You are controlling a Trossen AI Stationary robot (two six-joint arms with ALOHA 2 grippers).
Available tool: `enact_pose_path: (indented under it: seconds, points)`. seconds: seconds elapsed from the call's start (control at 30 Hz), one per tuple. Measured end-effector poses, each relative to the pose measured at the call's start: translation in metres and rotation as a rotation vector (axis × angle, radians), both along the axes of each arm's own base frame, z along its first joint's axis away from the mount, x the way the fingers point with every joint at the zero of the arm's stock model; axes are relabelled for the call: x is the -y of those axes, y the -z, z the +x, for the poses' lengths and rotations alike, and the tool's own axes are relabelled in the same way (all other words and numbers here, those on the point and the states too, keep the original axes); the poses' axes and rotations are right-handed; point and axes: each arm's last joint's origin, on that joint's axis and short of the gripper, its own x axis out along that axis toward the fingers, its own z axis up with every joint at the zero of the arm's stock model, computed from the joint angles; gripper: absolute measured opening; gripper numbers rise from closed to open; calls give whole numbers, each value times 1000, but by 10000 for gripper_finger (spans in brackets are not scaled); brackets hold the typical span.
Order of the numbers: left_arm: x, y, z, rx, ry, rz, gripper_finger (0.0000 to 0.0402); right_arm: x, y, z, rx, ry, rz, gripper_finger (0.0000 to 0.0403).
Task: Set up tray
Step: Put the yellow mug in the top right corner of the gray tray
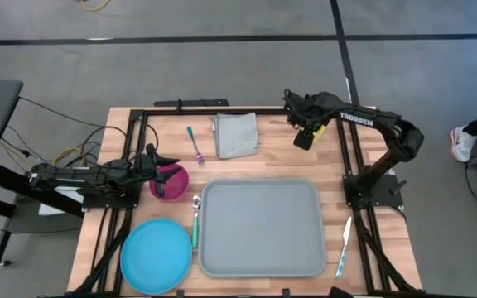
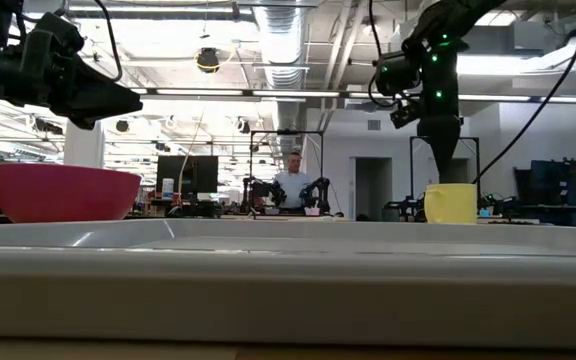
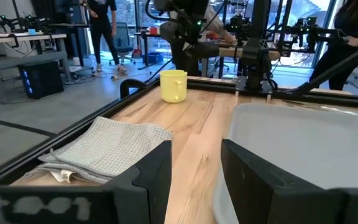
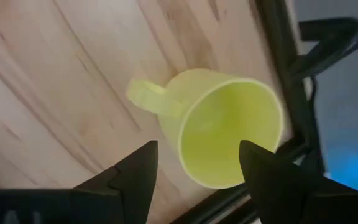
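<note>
Grey tray (image 1: 260, 228) at table's near edge, long axis left-right | spoon (image 1: 195, 222) along its left rim | right gripper (image 4: 197, 165) spread above yellow cup (image 4: 219, 134), far-right of tray | left gripper (image 3: 196, 171) spread above pink bowl (image 1: 169, 182), left of tray.

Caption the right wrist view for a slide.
Right gripper, fingers open, poised above a yellow mug standing on the wooden table.

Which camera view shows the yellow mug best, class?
The right wrist view: the mug fills the frame, handle and hollow inside plain. The left wrist view shows it small but whole, upright on the table. The low view shows its side only. The high view mostly hides it under the right gripper.
</note>
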Motion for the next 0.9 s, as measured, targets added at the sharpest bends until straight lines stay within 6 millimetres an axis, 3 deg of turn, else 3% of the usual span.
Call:
enact_pose_path:
  seconds: [0.33, 0.9]
  points:
    - [0, 0, 0, 2, 0, -6, 128, 5, 9, 2, 3, -6, 60, 208]
    - [0, 0, 0, 2, 0, -6, 128, 23, 55, 7, -184, 32, 155, 184]
